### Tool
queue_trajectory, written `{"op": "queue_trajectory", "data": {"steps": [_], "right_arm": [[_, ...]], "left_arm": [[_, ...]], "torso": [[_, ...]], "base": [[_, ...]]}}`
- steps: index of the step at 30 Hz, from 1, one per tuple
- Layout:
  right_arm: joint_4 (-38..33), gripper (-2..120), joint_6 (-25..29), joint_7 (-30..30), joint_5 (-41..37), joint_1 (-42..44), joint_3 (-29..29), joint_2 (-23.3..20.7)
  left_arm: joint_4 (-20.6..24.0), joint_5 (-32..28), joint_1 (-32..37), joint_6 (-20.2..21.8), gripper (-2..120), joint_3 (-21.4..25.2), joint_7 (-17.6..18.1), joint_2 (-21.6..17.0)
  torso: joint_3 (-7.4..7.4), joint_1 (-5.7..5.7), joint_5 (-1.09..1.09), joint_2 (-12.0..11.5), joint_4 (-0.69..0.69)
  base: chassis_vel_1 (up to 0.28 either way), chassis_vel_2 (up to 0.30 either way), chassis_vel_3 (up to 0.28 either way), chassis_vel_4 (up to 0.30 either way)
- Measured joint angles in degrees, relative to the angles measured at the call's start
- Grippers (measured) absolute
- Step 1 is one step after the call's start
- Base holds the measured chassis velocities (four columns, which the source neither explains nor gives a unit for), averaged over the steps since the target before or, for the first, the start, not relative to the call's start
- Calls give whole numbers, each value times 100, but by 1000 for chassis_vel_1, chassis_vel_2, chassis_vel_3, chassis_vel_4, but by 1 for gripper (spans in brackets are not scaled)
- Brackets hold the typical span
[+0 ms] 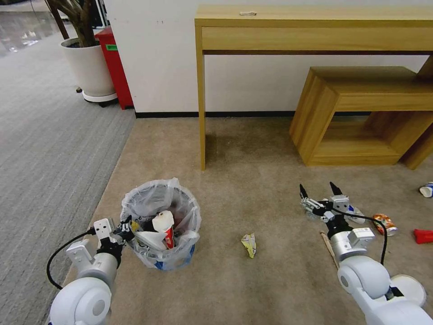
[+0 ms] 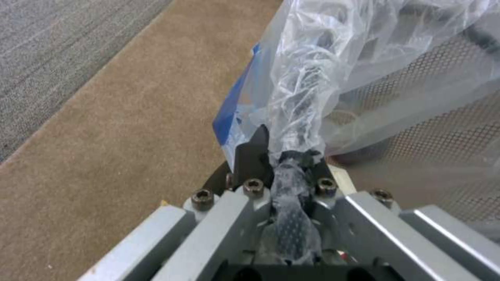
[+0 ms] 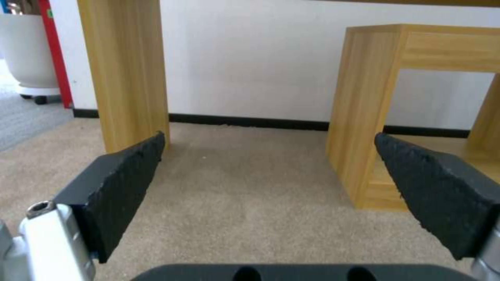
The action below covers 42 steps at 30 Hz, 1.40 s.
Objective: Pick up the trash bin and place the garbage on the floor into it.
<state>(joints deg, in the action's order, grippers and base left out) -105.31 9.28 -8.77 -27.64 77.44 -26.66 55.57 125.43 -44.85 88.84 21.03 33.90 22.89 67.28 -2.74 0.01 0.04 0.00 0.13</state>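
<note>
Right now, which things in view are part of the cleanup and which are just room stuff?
Job:
trash bin, rim held by left pincer
open right pincer
crumpled wrapper
crushed can
red wrapper
blue-white cup
wooden stick

Just there:
wooden desk
wooden stool
potted plant

Both arms are glossy white with rounded joints and silver-grey wrist blocks, a black cable looping along each. The left pincer (image 2: 284, 156) shows dark bolt heads on grey metal; the right pincer (image 3: 268, 171) has black, rough-textured wedge fingers (image 3: 125, 183).
</note>
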Motion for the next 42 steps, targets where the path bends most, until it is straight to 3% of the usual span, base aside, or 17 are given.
{"op": "queue_trajectory", "data": {"steps": [11,18,27,34,42], "right_arm": [[-22,100,-283,32,-260,-176,147,-116],[-99,100,-656,368,-711,-280,395,-261],[-179,100,-1158,487,-1299,-379,941,-388],[-151,100,-1235,1457,-1697,-356,1258,-647],[-52,100,-1463,1358,-1952,-423,1877,-734]], "left_arm": [[-90,-4,-30,1,1,-17,0,2],[-146,-4,-56,2,1,-31,1,15],[-210,8,-73,3,1,-35,1,38],[-295,30,-107,3,1,-49,0,54],[-352,56,-134,2,1,-75,0,97]], "torso": [[0,0,1,0,0],[0,0,1,0,0],[0,0,0,0,0],[0,0,1,0,0],[0,0,1,0,0]], "base": [[0,0,0,0],[0,0,0,0],[0,0,0,0],[0,0,0,0],[0,0,0,0]]}}
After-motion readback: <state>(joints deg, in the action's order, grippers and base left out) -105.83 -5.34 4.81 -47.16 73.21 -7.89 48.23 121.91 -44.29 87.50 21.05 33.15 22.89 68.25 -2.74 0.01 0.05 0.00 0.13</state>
